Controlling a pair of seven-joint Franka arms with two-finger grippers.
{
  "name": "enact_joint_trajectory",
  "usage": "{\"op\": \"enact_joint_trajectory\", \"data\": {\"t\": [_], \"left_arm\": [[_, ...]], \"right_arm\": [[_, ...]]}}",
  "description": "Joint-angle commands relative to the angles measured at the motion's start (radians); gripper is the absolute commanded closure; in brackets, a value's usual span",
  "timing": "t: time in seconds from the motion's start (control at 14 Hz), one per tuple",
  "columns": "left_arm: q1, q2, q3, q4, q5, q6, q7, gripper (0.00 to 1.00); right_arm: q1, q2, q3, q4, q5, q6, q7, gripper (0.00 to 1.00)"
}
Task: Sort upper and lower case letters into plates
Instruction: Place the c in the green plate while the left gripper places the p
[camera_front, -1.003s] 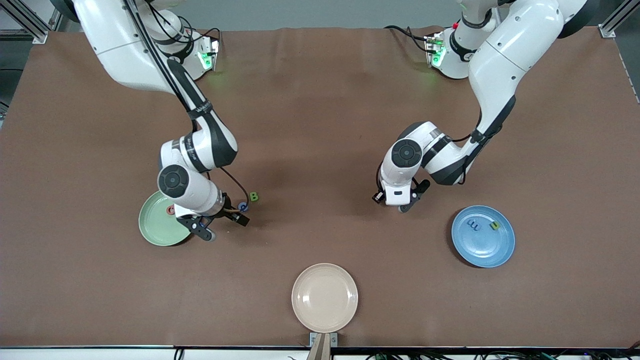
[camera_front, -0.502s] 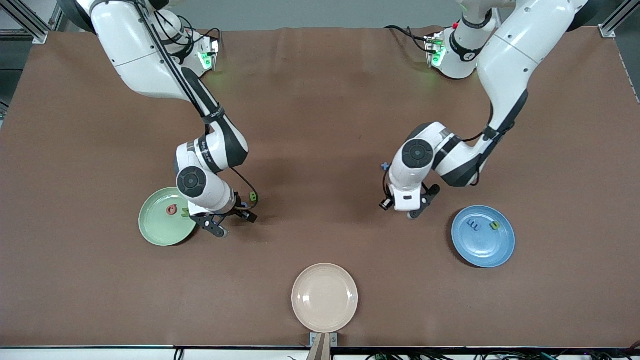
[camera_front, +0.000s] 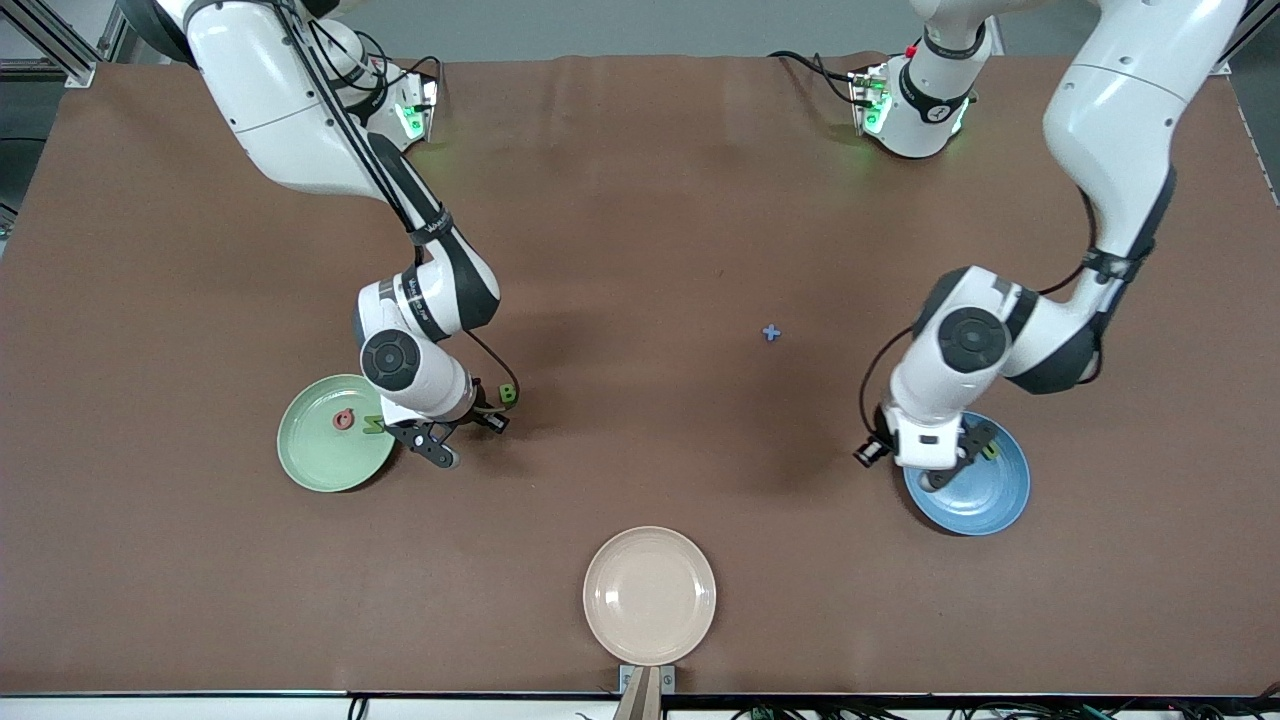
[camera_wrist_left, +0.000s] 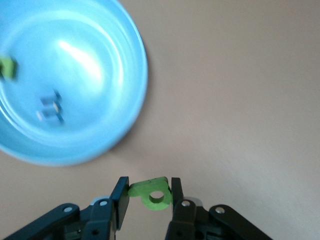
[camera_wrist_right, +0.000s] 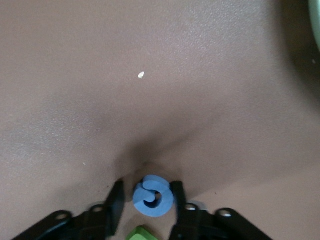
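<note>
My right gripper (camera_front: 480, 420) is low on the table beside the mint green plate (camera_front: 320, 455). Its open fingers straddle the blue C (camera_wrist_right: 152, 196), with a gap on one side. The green B (camera_front: 509, 393) lies just beside it. The pink Q (camera_front: 343, 420) and green N (camera_front: 374, 424) lie in the mint plate. My left gripper (camera_front: 940, 465) is shut on a small green letter (camera_wrist_left: 152, 195), held by the rim of the blue plate (camera_front: 985, 500). That plate holds the blue m (camera_wrist_left: 50, 107) and another small green letter (camera_wrist_left: 7, 67). The blue x (camera_front: 771, 333) lies mid-table.
A beige-cream plate (camera_front: 650, 595) sits at the table edge nearest the front camera, midway between the arms. The mint plate's rim (camera_wrist_right: 315, 20) shows at the corner of the right wrist view.
My left arm swung from mid-table to the blue plate with the small green letter, uncovering the blue x. My right gripper came down around the blue C.
</note>
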Motion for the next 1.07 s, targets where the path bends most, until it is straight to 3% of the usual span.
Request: {"op": "enact_joint_trajectory", "data": {"t": [0.0, 0.14, 0.57, 1.0], "left_arm": [[0.074, -0.004, -0.004, 0.007, 0.019, -0.014, 0.138, 1.0], [0.116, 0.007, -0.004, 0.022, 0.028, -0.014, 0.216, 1.0], [0.191, 0.054, -0.004, 0.054, 0.082, -0.012, 0.347, 1.0], [0.203, 0.077, 0.017, 0.07, 0.083, -0.012, 0.386, 1.0]], "right_arm": [[0.007, -0.018, -0.008, -0.037, -0.015, 0.005, 0.024, 0.98], [-0.004, -0.027, -0.009, -0.031, -0.015, 0.002, 0.015, 0.99], [-0.022, -0.111, -0.138, 0.032, -0.024, -0.209, -0.219, 0.99], [-0.178, -0.105, -0.146, 0.029, -0.024, -0.17, -0.459, 0.99]]}}
